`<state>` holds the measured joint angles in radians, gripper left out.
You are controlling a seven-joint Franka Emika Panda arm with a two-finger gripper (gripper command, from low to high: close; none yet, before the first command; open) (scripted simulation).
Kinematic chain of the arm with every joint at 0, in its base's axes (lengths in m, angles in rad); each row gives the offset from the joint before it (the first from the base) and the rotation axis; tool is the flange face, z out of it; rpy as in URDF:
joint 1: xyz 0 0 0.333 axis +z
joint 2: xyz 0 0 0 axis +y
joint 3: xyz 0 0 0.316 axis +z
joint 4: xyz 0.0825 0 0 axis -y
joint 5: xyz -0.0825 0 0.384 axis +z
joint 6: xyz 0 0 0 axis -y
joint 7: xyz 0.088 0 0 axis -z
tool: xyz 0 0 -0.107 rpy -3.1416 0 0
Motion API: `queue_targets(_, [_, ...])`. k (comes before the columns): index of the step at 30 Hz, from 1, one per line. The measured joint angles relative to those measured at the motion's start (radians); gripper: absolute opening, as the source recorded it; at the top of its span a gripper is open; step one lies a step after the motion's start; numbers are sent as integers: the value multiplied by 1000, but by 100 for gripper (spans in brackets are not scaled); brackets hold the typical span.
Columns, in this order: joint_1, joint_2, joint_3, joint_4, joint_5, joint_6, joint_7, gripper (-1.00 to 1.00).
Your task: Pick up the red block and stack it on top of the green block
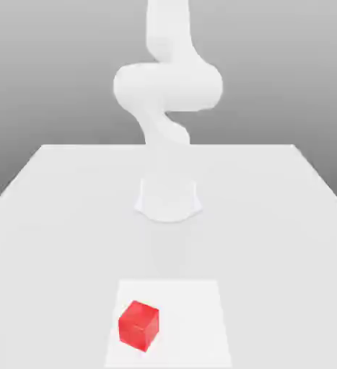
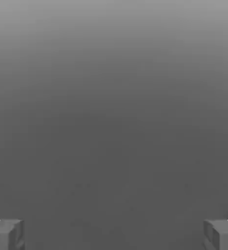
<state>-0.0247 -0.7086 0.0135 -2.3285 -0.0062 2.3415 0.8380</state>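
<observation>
One red block, resting on a paler square patch near the bench's front edge, well apart from the white arm at the far side; hand open, fingers spread wide, gripping nothing.

A white table fills the lower part of the exterior view, its far edge running straight across and its side edges converging toward the back. A paler, brighter rectangular patch lies on the tabletop near the front edge. Behind the table the backdrop is a plain grey gradient, lighter toward the top, with no walls, windows or furniture discernible. Lighting is soft and even. In the hand view, a featureless grey surface darkens gradually toward the lower part.
</observation>
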Motion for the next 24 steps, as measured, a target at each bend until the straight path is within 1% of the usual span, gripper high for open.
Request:
queue_targets(7, [-59,260,28,-81,-24,118,113,0])
queue_targets(15, [-101,551,31,-172,-44,250,234,0])
queue_targets(22, [-124,803,24,-251,-16,366,307,0])
queue_targets(24, [-123,875,22,-254,-12,416,315,0])
